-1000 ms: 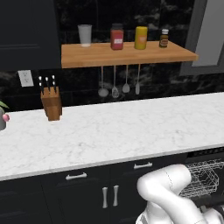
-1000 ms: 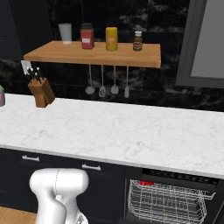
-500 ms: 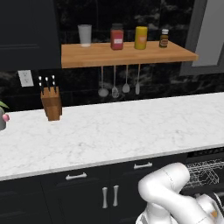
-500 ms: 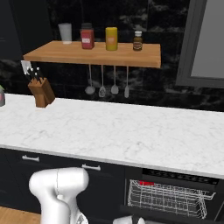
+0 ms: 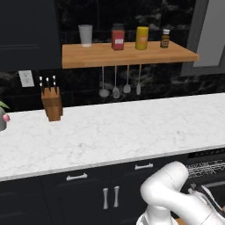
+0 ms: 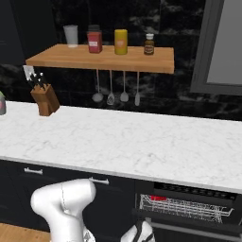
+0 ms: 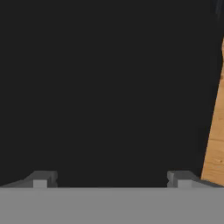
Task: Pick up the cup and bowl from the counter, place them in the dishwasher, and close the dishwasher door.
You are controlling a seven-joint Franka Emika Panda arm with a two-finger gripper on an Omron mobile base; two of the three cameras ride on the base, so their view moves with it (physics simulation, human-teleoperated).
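The dishwasher door (image 6: 189,227) is coming up. A second ago, in the right base view, the grey wire rack (image 6: 186,208) was showing as a deep, open basket. Now it is showing only as a narrow strip between the top of the dishwasher (image 6: 189,189) and the rising black panel. In the left base view the rack (image 5: 206,169) is shrinking in the same way at the lower right. The white arm (image 6: 64,203) is bending low under the edge of the counter (image 5: 110,132), and its wrist is reaching toward the door from below.

The gripper (image 7: 111,179) is standing wide open, with its two tips far apart and nothing between them. In the hand view it is facing a flat dark surface, probably the outer side of the door, though this view is too plain to be sure. A strip of wooden floor (image 7: 214,148) is running along the right edge.

No cup or bowl is lying on the visible marble. Something red (image 6: 158,198) is sitting in the rack, too small to name. I judge that the loading is over and the arm is now doing the last step, pushing the door shut. The door is not yet closed.
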